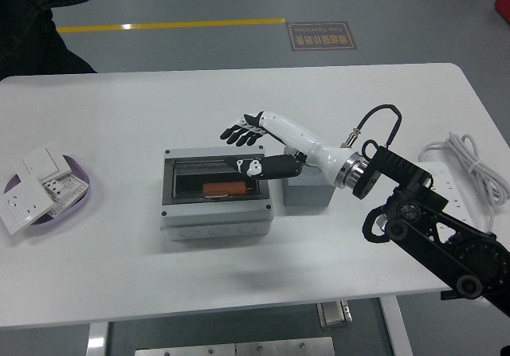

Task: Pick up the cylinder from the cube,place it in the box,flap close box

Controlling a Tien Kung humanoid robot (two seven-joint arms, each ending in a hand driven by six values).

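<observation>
The grey box (215,217) stands at the middle of the table. An orange cylinder (225,189) lies inside it, seen through its dark top opening. I cannot tell whether a clear lid covers the opening. The grey cube (307,190) stands against the box's right side with nothing on top. My right hand (247,147) hovers over the box's back right corner with its fingers spread and holds nothing. Its black arm (422,221) comes in from the lower right. My left arm is out of view.
A purple tray (80,189) with white wall sockets sits at the table's left edge. A white power strip (446,182) with a coiled cable lies at the right edge. A person's dark clothing (40,13) shows at the top left, away from the table.
</observation>
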